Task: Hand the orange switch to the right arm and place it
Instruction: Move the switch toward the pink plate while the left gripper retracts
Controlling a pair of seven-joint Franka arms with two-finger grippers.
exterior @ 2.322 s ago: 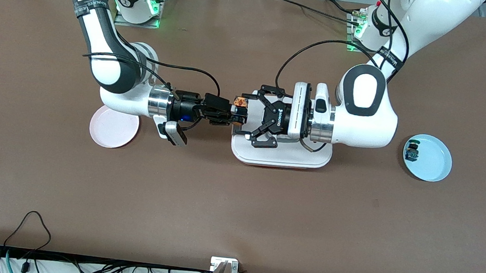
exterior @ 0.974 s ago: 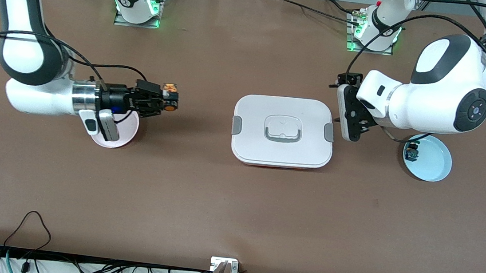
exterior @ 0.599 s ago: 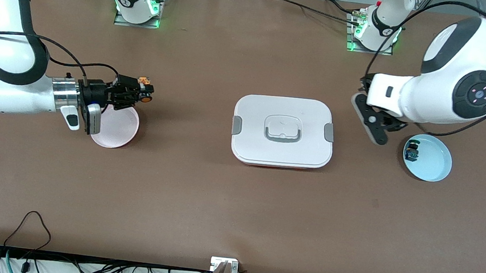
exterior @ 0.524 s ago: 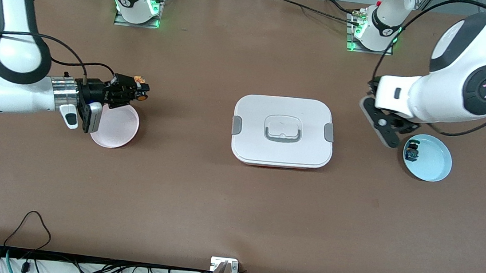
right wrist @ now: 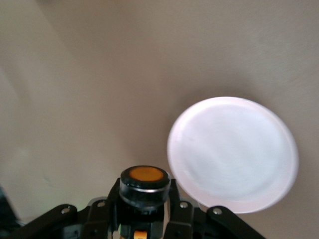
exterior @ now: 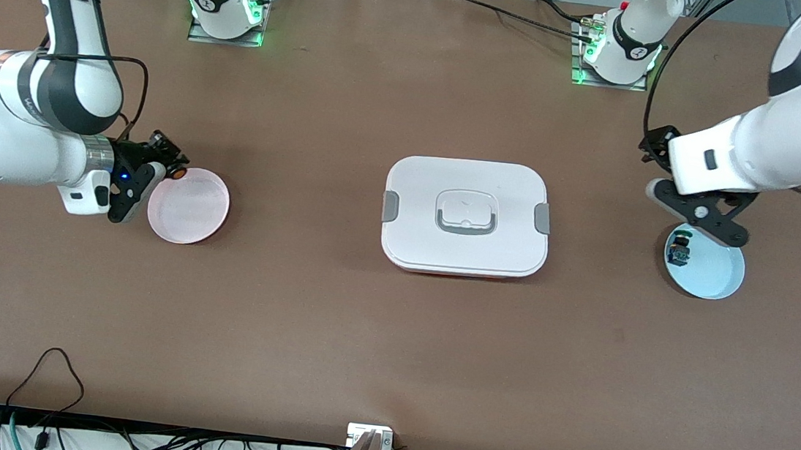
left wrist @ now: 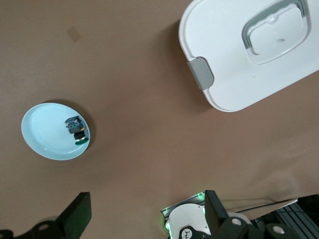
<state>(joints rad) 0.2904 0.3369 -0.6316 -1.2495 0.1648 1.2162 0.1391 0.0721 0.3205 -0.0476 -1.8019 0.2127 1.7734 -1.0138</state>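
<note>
Orange switch (right wrist: 143, 185): clamped between the fingers of the right gripper (exterior: 170, 162), held high above the table near the rim of the pink plate (exterior: 189, 206). Left gripper (exterior: 702, 219): jaws spread apart, nothing held, positioned over the blue plate (exterior: 715, 274), on which a small blue-and-green component (exterior: 679, 250) is set. White lidded container (exterior: 466, 217): located mid-table.

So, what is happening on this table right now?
The right gripper is shut on the orange switch and holds it well above the table, near the edge of the empty pink plate, so the handover is done and placing remains. The left gripper, jaws open and empty, hangs over the blue plate, which carries a small blue-and-green component. A closed white box sits mid-table.
</note>
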